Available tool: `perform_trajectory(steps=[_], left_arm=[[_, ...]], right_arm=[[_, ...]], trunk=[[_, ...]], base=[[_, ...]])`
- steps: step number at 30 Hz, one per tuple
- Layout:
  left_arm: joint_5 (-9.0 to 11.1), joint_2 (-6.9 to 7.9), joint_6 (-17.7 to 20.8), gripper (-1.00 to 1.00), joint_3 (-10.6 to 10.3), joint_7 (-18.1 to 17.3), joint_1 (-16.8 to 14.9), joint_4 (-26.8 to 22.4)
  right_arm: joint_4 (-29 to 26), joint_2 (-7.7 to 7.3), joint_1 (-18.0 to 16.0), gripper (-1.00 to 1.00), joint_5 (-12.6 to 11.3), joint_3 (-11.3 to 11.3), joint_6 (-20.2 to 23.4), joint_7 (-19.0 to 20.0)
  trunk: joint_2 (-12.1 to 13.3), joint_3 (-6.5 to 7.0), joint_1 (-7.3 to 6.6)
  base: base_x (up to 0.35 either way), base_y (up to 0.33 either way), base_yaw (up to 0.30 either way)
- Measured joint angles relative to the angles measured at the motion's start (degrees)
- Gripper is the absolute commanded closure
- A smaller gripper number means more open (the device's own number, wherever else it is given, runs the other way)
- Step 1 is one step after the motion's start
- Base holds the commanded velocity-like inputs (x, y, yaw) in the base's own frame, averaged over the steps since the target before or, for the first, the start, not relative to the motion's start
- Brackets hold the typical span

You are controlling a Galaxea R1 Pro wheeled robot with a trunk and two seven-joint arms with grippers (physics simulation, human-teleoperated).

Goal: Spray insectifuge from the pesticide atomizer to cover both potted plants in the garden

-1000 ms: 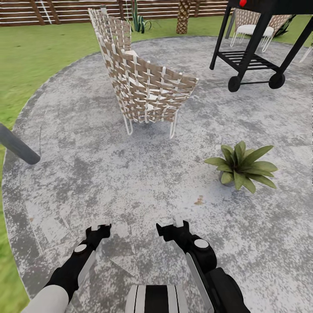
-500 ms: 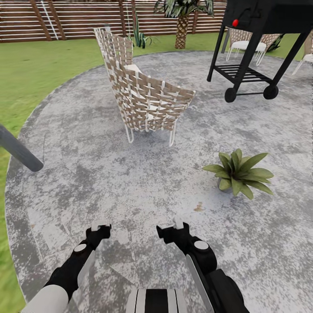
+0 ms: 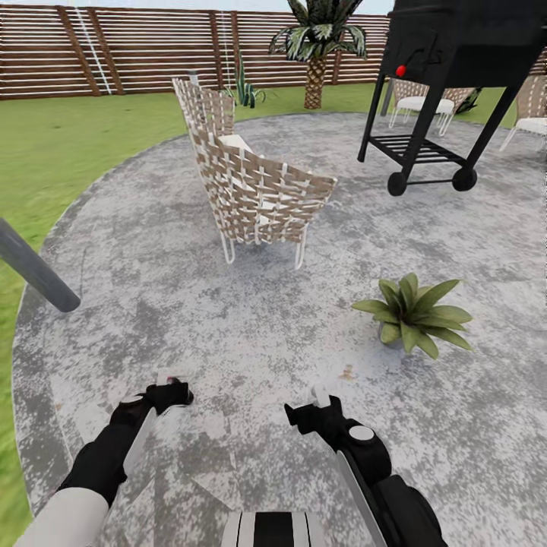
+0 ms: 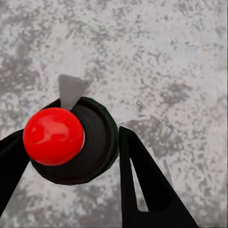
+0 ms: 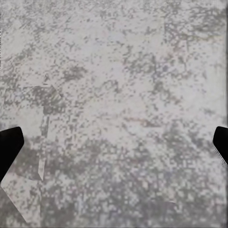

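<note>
One potted plant (image 3: pixel 414 311), a low rosette of pointed green leaves, stands on the grey round paving (image 3: pixel 190 304) ahead and to the right of my arms. My left gripper (image 3: pixel 169 391) is low at the front left, shut on the pesticide atomizer (image 3: pixel 175 382). In the left wrist view I see the atomizer (image 4: pixel 97 142) end-on between the black fingers (image 4: pixel 142 180): a dark round body with a red knob. Just right of centre, my right gripper (image 3: pixel 315 406) hangs over bare paving. The right wrist view has its fingertips (image 5: pixel 9 145) far apart, so it is open and holds nothing.
A woven wicker chair (image 3: pixel 258 190) stands ahead at centre. A black wheeled grill cart (image 3: pixel 437 99) is at the back right, with white chairs behind it. A grey pole (image 3: pixel 34 270) slants in from the left. Lawn (image 3: pixel 68 144), a palm and a slatted fence lie beyond.
The head camera has tilted up, so more of the fence and grill shows. My left arm has swung slightly left and my right gripper has dropped a little lower in the view.
</note>
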Motion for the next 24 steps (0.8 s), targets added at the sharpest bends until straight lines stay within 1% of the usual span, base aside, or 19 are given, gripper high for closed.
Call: perform_trajectory(steps=[1, 2, 3, 5, 6, 10, 11, 12, 15, 20, 24], left_arm=[[-0.02, 0.56, 2.33, 1.0, -0.02, -1.72, 0.08, -2.21], [-0.07, 0.92, 3.44, 1.0, -0.03, -2.6, 0.13, -3.37], [-0.07, 1.62, 5.22, 1.0, -0.05, -3.99, 0.22, -5.41], [-0.08, 2.18, 6.69, 1.0, -0.07, -5.02, 0.3, -7.51], [0.02, 2.66, 8.65, 1.0, -0.08, -5.89, 0.48, -10.48], [0.01, 3.07, 11.44, 1.0, -0.32, -6.68, 1.51, -15.26], [-0.05, 3.09, 11.62, 1.0, -0.51, -6.76, 1.6, -15.61], [-0.07, 3.15, 12.0, 1.0, -1.47, -6.9, 1.81, -16.34], [-0.29, 3.18, 12.17, 1.0, -2.15, -6.93, 1.94, -16.71], [-0.68, 3.14, 12.6, 1.0, -2.45, -6.94, 1.99, -16.83], [-0.85, 3.09, 13.84, 1.0, -2.54, -6.94, 2.0, -16.85]], right_arm=[[0.01, -0.03, 0.0, -1.0, -0.01, 0.02, 0.02, -0.01], [0.02, -0.03, 0.0, -1.0, -0.01, 0.03, 0.02, 0.0], [0.04, -0.04, -0.01, -1.0, -0.02, 0.04, 0.03, 0.01], [0.02, -0.04, -0.01, -1.0, -0.02, 0.06, 0.04, -0.01], [-0.12, -0.04, 0.01, -1.0, -0.02, 0.06, 0.04, 0.01], [-0.28, -0.04, 0.0, -1.0, -0.02, 0.15, 0.04, 0.0], [-0.3, -0.04, -0.02, -1.0, -0.01, 0.16, 0.04, -0.01], [-0.42, -0.05, -0.06, -1.0, 0.07, 0.75, 0.04, -0.04], [-1.41, -0.15, 0.02, -1.0, 0.03, 2.23, 0.0, -0.04], [-1.53, -0.15, 0.11, -1.0, 0.02, 2.95, -0.03, -0.03], [-1.13, -0.06, 0.11, -1.0, 0.07, 3.16, -0.03, -0.01]], trunk=[[0.01, 0.22, -0.03], [0.03, 0.44, -0.05], [0.04, 0.67, -0.08], [0.07, 1.11, -0.13], [0.08, 1.33, -0.15], [0.14, 2.21, -0.26], [0.15, 2.44, -0.28], [0.16, 2.66, -0.31], [0.2, 3.32, -0.38], [0.27, 4.43, -0.51], [0.32, 5.32, -0.62]], base=[[0.0, 0.0, 0.0], [0.0, 0.0, 0.0], [0.0, 0.0, 0.0], [0.0, 0.0, 0.0], [0.0, 0.0, 0.0], [0.0, 0.0, 0.0], [0.0, 0.0, 0.0], [0.0, 0.0, 0.0], [0.0, 0.0, 0.0], [0.0, 0.0, 0.0], [0.0, 0.0, 0.0]])
